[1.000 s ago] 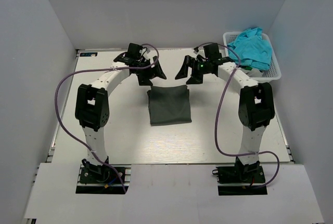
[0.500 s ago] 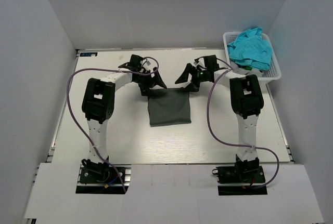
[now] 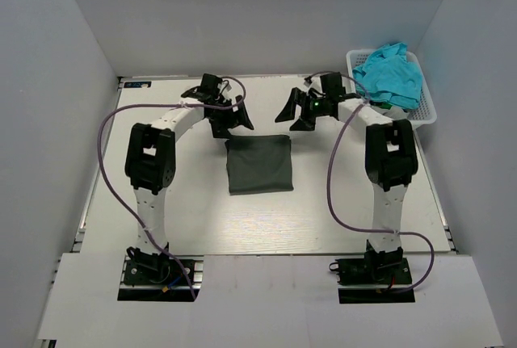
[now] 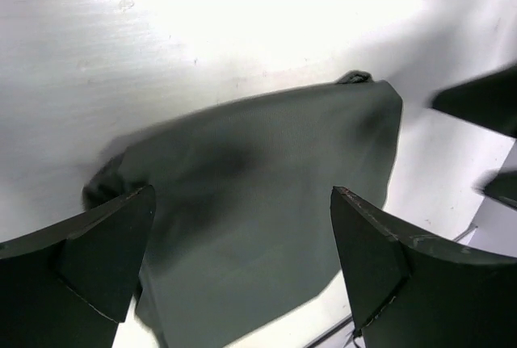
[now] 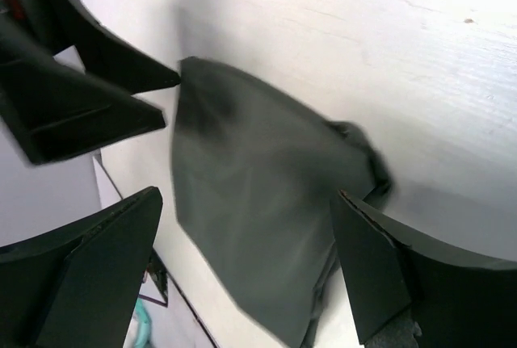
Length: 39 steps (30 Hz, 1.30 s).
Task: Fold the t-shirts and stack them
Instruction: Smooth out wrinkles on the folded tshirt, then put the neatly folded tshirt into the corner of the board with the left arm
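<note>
Charcoal tee [image 3: 258, 164] looks folded, left gripper [image 3: 232, 122] & right gripper [image 3: 292, 118] released at its 12 o'clock; next prob grab charcoal tee again

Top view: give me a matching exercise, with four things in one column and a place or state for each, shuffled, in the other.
Things:
1. grey t-shirt
2. turquoise t-shirt
3. basket
4. left gripper

Places or states:
A. open, near the grey t-shirt's far edge
B. white, at the far right corner
C. folded flat in the middle of the table
D. heaped in the basket

Pairs: 1-C, 2-D, 3-B, 4-A
</note>
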### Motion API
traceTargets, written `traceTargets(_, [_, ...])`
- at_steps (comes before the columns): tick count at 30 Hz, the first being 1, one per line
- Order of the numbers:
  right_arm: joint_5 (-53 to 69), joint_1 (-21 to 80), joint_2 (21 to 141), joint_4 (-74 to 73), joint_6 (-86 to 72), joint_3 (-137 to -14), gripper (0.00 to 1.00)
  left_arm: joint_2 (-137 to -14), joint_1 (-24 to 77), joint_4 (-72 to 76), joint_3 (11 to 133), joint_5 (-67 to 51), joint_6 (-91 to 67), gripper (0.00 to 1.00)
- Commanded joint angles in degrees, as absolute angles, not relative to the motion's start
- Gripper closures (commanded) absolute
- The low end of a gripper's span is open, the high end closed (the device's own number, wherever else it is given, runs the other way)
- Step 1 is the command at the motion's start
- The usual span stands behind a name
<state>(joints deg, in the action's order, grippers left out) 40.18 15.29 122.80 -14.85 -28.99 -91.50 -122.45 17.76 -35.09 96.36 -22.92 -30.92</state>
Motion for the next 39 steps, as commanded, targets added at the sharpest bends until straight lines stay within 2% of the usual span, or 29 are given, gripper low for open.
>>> traceTargets(1, [36.83,15.21,111.64,-19.41,-22.26,-92.03,0.10,-113.30,18.45,-37.35,96.25,-19.00,-28.13,0.00])
traceTargets(9, [29.10,15.29,95.82,-21.53,-21.27,-73.33,0.10,-107.67,19.59,-43.59,85.96,-5.47,-27.60,0.00])
traceTargets(14, [26.72,15.20,88.69,-24.60,-20.13,-67.24,0.10,-107.14,21.44,-40.35,79.46,-8.17,-27.07,0.00])
traceTargets(20, [21.89,14.94,85.17,-26.10,-19.51,-61.44,0.10,-110.90,23.12,-36.74,77.52,-8.97,-26.54,0.24])
traceTargets(21, [21.01,14.94,85.25,-26.63,-19.60,-61.52,0.10,-111.70,23.12,-37.43,78.13,-8.44,-26.54,0.33])
traceTargets(25, [20.57,14.85,84.64,-27.33,-19.77,-61.87,0.10,-114.35,23.64,-38.76,79.19,-6.42,-26.54,0.57])
traceTargets(27, [19.61,14.85,84.81,-27.68,-19.60,-62.31,0.10,-116.27,23.64,-40.07,80.67,-4.22,-26.54,0.63])
traceTargets(31, [17.85,14.68,83.85,-28.65,-18.90,-63.19,0.10,-117.77,23.64,-42.35,82.79,-1.33,-26.02,1.00])
traceTargets(37, [14.15,14.33,84.11,-30.67,-17.14,-63.90,0.10,-121.55,18.64,-48.68,92.53,14.83,-23.22,1.00])
traceTargets(39, [14.76,13.98,84.46,-31.02,-16.61,-64.07,0.10,-123.12,16.71,-49.92,97.18,16.08,-20.67,1.00])
